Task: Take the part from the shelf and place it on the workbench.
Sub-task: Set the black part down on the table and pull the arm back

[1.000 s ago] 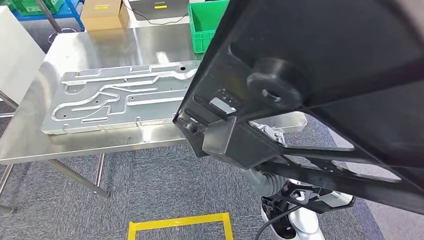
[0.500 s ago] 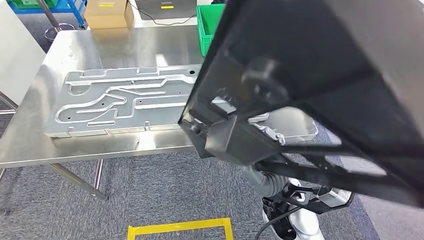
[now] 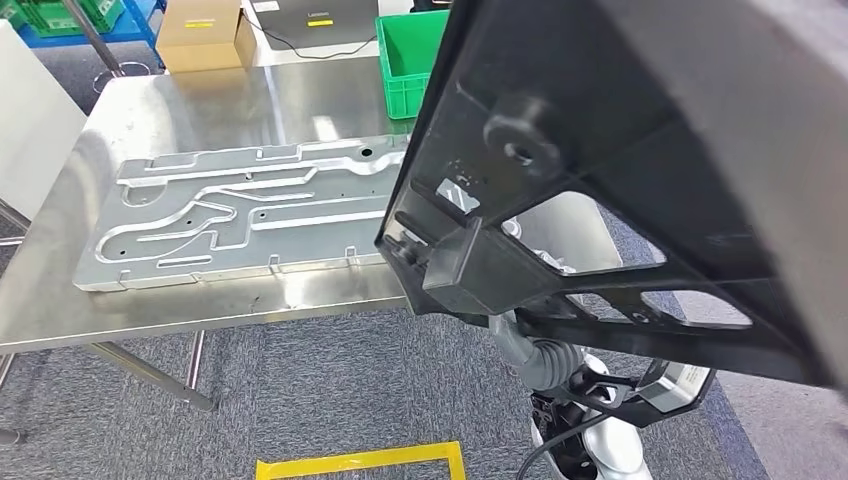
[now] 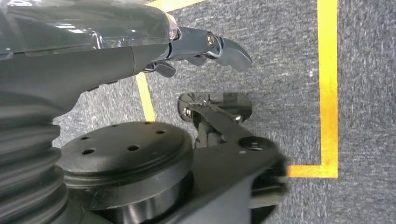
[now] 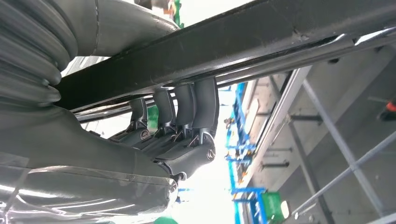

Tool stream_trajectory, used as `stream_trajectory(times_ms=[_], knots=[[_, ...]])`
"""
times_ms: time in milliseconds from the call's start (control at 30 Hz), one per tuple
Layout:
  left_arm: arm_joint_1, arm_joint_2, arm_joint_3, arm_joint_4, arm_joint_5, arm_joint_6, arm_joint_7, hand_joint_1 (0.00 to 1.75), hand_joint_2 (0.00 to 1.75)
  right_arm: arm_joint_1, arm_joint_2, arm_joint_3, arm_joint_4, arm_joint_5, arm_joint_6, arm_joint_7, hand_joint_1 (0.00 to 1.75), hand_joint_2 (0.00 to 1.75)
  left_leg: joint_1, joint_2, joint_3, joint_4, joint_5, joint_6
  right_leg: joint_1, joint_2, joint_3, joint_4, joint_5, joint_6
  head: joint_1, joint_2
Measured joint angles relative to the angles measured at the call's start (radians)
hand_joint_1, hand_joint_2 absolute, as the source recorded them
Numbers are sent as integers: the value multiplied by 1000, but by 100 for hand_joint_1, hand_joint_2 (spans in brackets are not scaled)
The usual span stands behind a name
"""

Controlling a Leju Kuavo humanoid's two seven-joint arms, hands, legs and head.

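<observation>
Gripping black part [image 5: 261, 35], right hand [image 5: 173, 126] fingers hooked over edge.

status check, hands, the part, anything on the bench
Right hand grips large black plastic frame part, held above steel workbench. Left hand holds nothing. Grooved aluminium plate and green bin occupy bench.
</observation>
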Motion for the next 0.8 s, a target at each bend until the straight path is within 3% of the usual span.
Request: stream_trajectory(times_ms=[33, 133, 200, 267, 333, 433, 467, 500, 533, 567, 600, 667, 700, 800], knots=[[1, 0, 3, 0, 0, -1, -2, 0, 175, 12, 0, -7, -2, 10, -6, -2, 175, 175, 2, 0, 8, -23, 25, -1, 0, 0, 2, 1, -2, 2, 0, 0], [1, 2, 7, 0, 0, -3, -7, 0, 175, 45, 0, -31, -9, 32, -11, -14, 175, 175, 3, 1, 96, -216, 119, 4, 1, 2, 9, 9, -12, 13, 0, 0], [1, 3, 8, 0, 0, -5, -8, 0, 175, 66, -1, -43, -14, 41, -10, -20, 175, 175, 0, 0, 123, -273, 131, 16, 4, 3, 8, 13, -16, 23, 1, 0], [2, 3, 10, 0, 0, -8, -14, 0, 175, 86, -2, -51, -17, 50, -13, -27, 175, 175, -1, -1, 123, -277, 133, 30, 4, 3, 8, 12, -16, 33, 1, 0], [3, 5, 15, 0, 0, -10, -28, 0, 175, 102, -3, -59, -19, 67, -30, -35, 175, 175, 0, 0, 127, -284, 138, 43, 0, 2, 0, 37, -37, 44, 2, 0], [2, 8, 26, 0, 0, -20, -48, 0, 175, 117, -8, -75, -20, 132, -90, -36, 175, 175, -1, 2, 129, -288, 140, 54, -4, 2, -79, 205, -126, 55, 2, 0], [3, 8, 29, 0, 0, -23, -52, 0, 175, 123, -11, -82, -20, 166, -119, -34, 175, 175, -2, 2, 128, -288, 139, 55, -4, 2, -111, 267, -148, 57, 2, 0], [4, 8, 32, 0, 0, -26, -54, 0, 175, 127, -16, -92, -19, 205, -152, -29, 175, 175, -2, 2, 128, -287, 139, 56, -4, 2, -129, 298, -151, 58, 2, 0], [5, 8, 35, 0, 0, -26, -55, 0, 175, 129, -23, -106, -17, 245, -185, -23, 175, 175, -3, 1, 128, -286, 138, 56, -4, 2, -127, 291, -134, 57, 2, 0], [5, 7, 38, 0, 0, -27, -53, 0, 175, 129, -30, -123, -15, 285, -218, -17, 175, 175, -3, 0, 129, -286, 138, 55, -4, 2, -106, 246, -101, 55, 2, 0], [5, 6, 42, 0, 0, -27, -50, 0, 175, 126, -39, -143, -11, 327, -252, -9, 175, 175, -3, -2, 131, -285, 137, 54, -4, 2, -69, 171, -62, 50, 2, 0], [5, 1, 50, 0, 0, -27, -39, 0, 175, 116, -55, -185, -1, 420, -321, 9, 175, 175, -6, -3, 133, -285, 135, 49, 1, 1, -8, 46, -17, 41, 2, 0], [5, -4, 53, 0, 0, -27, -32, 0, 175, 107, -64, -207, 8, 477, -360, 21, 175, 175, -8, -3, 133, -285, 134, 45, 4, 2, 6, 15, -11, 38, 1, 0], [5, -21, 60, 0, 0, -30, -15, 0, 175, 74, -94, -271, 43, 654, -464, 69, 175, 175, -9, -2, 132, -284, 132, 31, 3, 2, 8, 4, -9, 28, 1, 0]])
